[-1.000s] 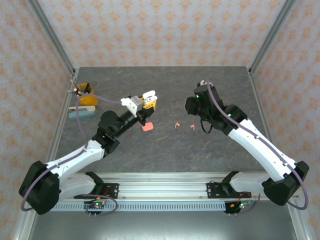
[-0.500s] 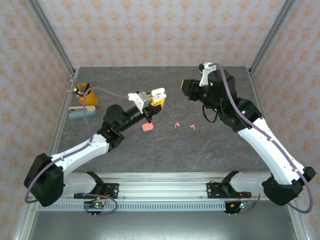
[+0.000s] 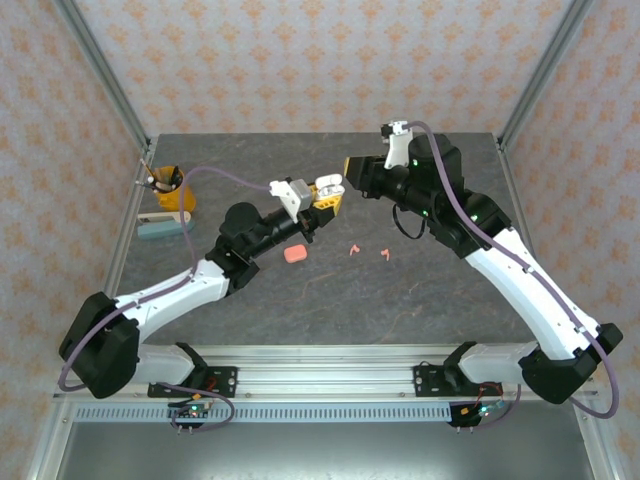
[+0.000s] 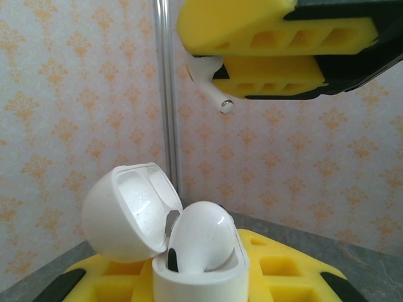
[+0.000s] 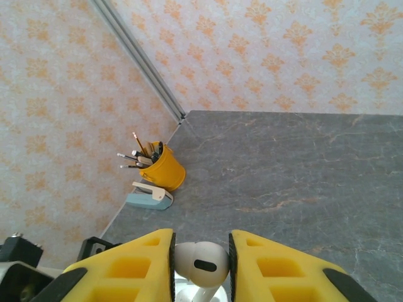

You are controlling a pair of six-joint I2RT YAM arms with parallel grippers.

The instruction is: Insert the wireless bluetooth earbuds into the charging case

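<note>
**A:** Both arms have risen off the worktop and swung inward since the earlier look. Your left gripper and right gripper nearly meet in the air.

**B:** What does each one carry?

**A:** Your left gripper is clamped on the white charging case, with its lid flipped back and its mouth upward. Your right gripper is pinched on one white earbud.

**B:** Where does the case lie from your right gripper?

**A:** Just below it, apart, not touching. The stem hangs beneath the right gripper, slanting down toward the case. One bay looks filled by a seated earbud. I judge you must line the stem upright over the free bay, which I cannot see.
</note>
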